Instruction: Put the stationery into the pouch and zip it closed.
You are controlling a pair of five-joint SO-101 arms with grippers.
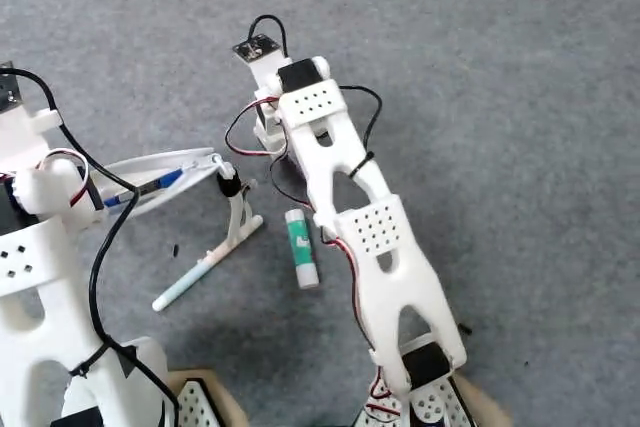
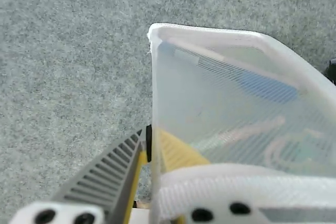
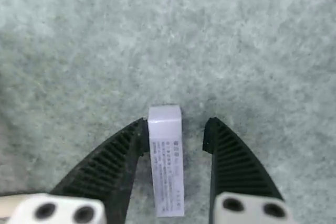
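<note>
Toward the left edge of the grey desk [image 1: 520,97], the left gripper [image 2: 149,148] is clamped on the translucent pouch [image 1: 165,175], which has a blue pen [image 1: 160,185] inside. Mid-desk, the right gripper [image 3: 176,123] stands parted around a small white labelled block [image 3: 167,161], perhaps an eraser. A white pen [image 1: 200,272] and a glue stick [image 1: 301,247] lie nearer the front edge.

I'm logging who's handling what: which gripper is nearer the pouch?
Left. The left gripper clamps the pouch at its edge; the right gripper is apart from it, open around a small white labelled stick.
</note>
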